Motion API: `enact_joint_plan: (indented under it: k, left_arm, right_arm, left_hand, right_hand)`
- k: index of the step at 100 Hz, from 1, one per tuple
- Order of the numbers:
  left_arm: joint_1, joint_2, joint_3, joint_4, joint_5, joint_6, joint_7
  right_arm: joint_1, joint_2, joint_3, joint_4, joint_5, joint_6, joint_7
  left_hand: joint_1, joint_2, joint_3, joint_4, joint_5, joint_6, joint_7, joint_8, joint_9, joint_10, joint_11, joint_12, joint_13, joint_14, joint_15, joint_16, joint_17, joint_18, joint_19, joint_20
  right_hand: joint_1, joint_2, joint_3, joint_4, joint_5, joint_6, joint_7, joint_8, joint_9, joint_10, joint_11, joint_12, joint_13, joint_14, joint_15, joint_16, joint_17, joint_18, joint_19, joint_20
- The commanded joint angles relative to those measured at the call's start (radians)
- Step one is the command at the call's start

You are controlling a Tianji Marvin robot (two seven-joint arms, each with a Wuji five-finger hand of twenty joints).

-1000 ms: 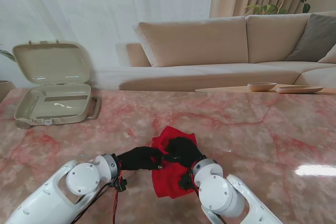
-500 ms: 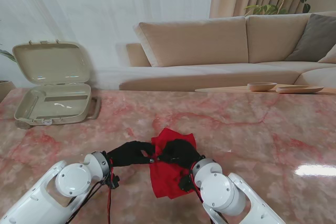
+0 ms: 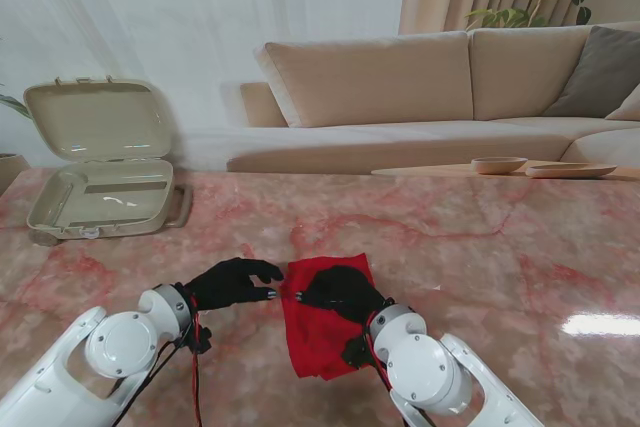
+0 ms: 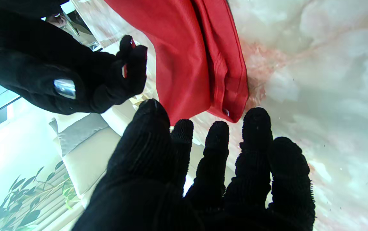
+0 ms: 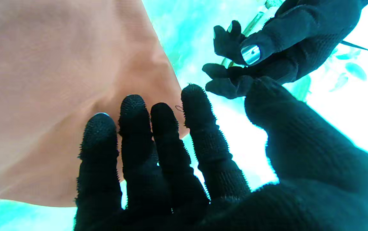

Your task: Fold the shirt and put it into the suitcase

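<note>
The red shirt (image 3: 318, 332) lies folded into a small bundle on the marble table, close in front of me. My right hand (image 3: 340, 292) hovers above its far part, fingers stretched out and thumb apart, gripping nothing. The right wrist view shows those fingers (image 5: 158, 144) held above the cloth (image 5: 58, 80), which looks pale there. My left hand (image 3: 232, 282) hovers just left of the shirt's edge, fingers apart and empty. Its fingertips (image 4: 216, 138) stop short of the shirt's corner (image 4: 187, 54). The open beige suitcase (image 3: 100, 192) sits at the far left.
The suitcase lid (image 3: 98, 119) stands up behind its tray. A sofa (image 3: 420, 87) runs beyond the table's far edge. A low wooden table with a bowl (image 3: 497, 164) stands at the far right. Pink marble table top (image 3: 480, 247) spreads around the shirt.
My left hand has let go of the shirt and drawn back to the left. The shirt's far left corner now lies flatter. The right hand stays above the cloth.
</note>
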Motion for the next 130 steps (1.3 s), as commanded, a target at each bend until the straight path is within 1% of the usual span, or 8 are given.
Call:
enact_joint_plan:
  k: [1, 11, 26, 53, 67, 99, 106, 130]
  left_arm:
    - [-0.001, -0.002, -0.003, -0.012, 0.006, 0.004, 0.014]
    - [-0.01, -0.006, 0.003, -0.017, 0.013, 0.002, 0.036]
    - [-0.041, -0.01, 0.027, -0.017, 0.012, 0.001, 0.049]
    - [-0.144, -0.02, 0.116, 0.037, -0.046, 0.008, 0.051]
    - [-0.193, -0.022, 0.162, 0.06, -0.062, 0.015, 0.042]
    - [-0.284, -0.021, 0.258, 0.129, -0.039, 0.015, 0.02]
    - [-0.3, -0.019, 0.275, 0.146, -0.027, 0.014, 0.014]
    - [-0.338, -0.018, 0.318, 0.198, 0.026, 0.017, 0.019]
  right_arm:
    - [-0.027, 0.003, 0.007, -0.014, -0.005, -0.009, 0.004]
    - [-0.052, 0.007, 0.021, -0.034, -0.033, -0.022, 0.0]
    - [-0.097, 0.022, 0.047, -0.068, -0.113, -0.043, 0.011]
    - [-0.176, 0.035, 0.082, -0.117, -0.179, -0.053, 0.022]
    - [-0.197, 0.036, 0.09, -0.128, -0.185, -0.046, 0.022]
    - [-0.218, 0.044, 0.096, -0.135, -0.19, -0.036, 0.048]
    - [-0.219, 0.046, 0.097, -0.136, -0.188, -0.034, 0.06]
    - [-0.216, 0.052, 0.095, -0.132, -0.187, -0.027, 0.084]
  left_hand:
    - [0.037, 0.038, -0.04, 0.022, 0.002, -0.004, -0.017, 0.01, 0.005, 0.001, -0.018, 0.0, -0.008, 0.03, -0.031, -0.009, -0.008, 0.018, 0.004, -0.005]
    - [0.033, 0.041, -0.041, 0.024, -0.012, -0.016, -0.028, 0.001, -0.004, 0.004, -0.027, -0.005, -0.014, 0.031, -0.041, -0.014, -0.008, 0.018, 0.004, -0.005]
    - [0.026, 0.038, -0.04, 0.025, -0.024, -0.04, -0.033, -0.012, -0.007, 0.009, -0.063, -0.039, -0.017, 0.031, -0.095, -0.065, -0.01, 0.022, -0.004, -0.008]
    - [0.017, 0.033, -0.043, 0.023, -0.008, -0.129, -0.027, -0.012, -0.016, 0.013, -0.1, -0.078, -0.033, 0.038, -0.124, -0.104, -0.023, 0.039, -0.028, -0.015]
    - [0.029, 0.01, -0.042, 0.018, 0.008, -0.135, 0.001, 0.013, -0.02, 0.011, -0.106, -0.085, -0.04, 0.03, -0.127, -0.11, -0.03, 0.039, -0.032, -0.011]
    - [0.05, -0.006, -0.034, 0.023, 0.003, -0.147, 0.014, 0.014, -0.018, 0.0, -0.101, -0.085, -0.036, 0.004, -0.127, -0.11, -0.035, 0.039, -0.03, 0.003]
    - [0.064, -0.013, -0.031, 0.025, 0.002, -0.149, 0.027, 0.013, -0.016, -0.017, -0.092, -0.082, -0.028, -0.003, -0.115, -0.101, -0.02, 0.027, -0.01, 0.016]
    - [0.132, -0.029, 0.009, 0.032, 0.019, -0.146, 0.08, 0.017, 0.001, -0.019, -0.059, -0.074, 0.013, -0.022, -0.067, -0.062, 0.042, -0.009, 0.06, 0.052]
  right_hand:
    - [-0.02, 0.004, -0.011, -0.03, 0.037, -0.024, -0.016, 0.021, -0.004, 0.004, -0.007, -0.017, -0.019, 0.006, -0.008, -0.017, -0.01, 0.005, -0.011, -0.013]
    - [-0.019, 0.005, -0.009, -0.031, 0.035, -0.025, -0.017, 0.02, -0.001, 0.005, -0.01, -0.02, -0.016, 0.007, -0.01, -0.018, -0.007, 0.008, -0.011, -0.013]
    - [-0.015, 0.006, -0.013, -0.034, 0.02, -0.046, -0.016, 0.016, 0.007, 0.007, -0.016, -0.026, -0.007, 0.006, -0.011, -0.018, 0.004, 0.01, -0.011, -0.013]
    - [0.004, 0.014, -0.037, -0.034, 0.005, -0.068, 0.012, -0.006, 0.056, 0.002, -0.031, -0.043, 0.038, 0.006, -0.008, -0.017, 0.039, 0.015, 0.004, -0.008]
    - [0.01, 0.015, -0.044, -0.032, 0.014, -0.076, 0.033, -0.014, 0.109, -0.004, -0.017, -0.042, 0.091, 0.013, 0.009, -0.013, 0.076, 0.024, 0.021, -0.004]
    - [0.025, 0.01, -0.046, -0.032, 0.037, -0.098, 0.106, -0.043, 0.191, -0.013, 0.013, -0.031, 0.169, 0.015, 0.061, 0.007, 0.136, 0.033, 0.075, 0.001]
    - [0.027, 0.009, -0.044, -0.032, 0.043, -0.102, 0.121, -0.049, 0.204, -0.015, 0.02, -0.027, 0.18, 0.019, 0.071, 0.01, 0.145, 0.035, 0.084, 0.0]
    - [0.03, 0.007, -0.04, -0.034, 0.056, -0.108, 0.149, -0.067, 0.226, -0.02, 0.027, -0.023, 0.197, 0.019, 0.086, 0.014, 0.156, 0.039, 0.1, -0.004]
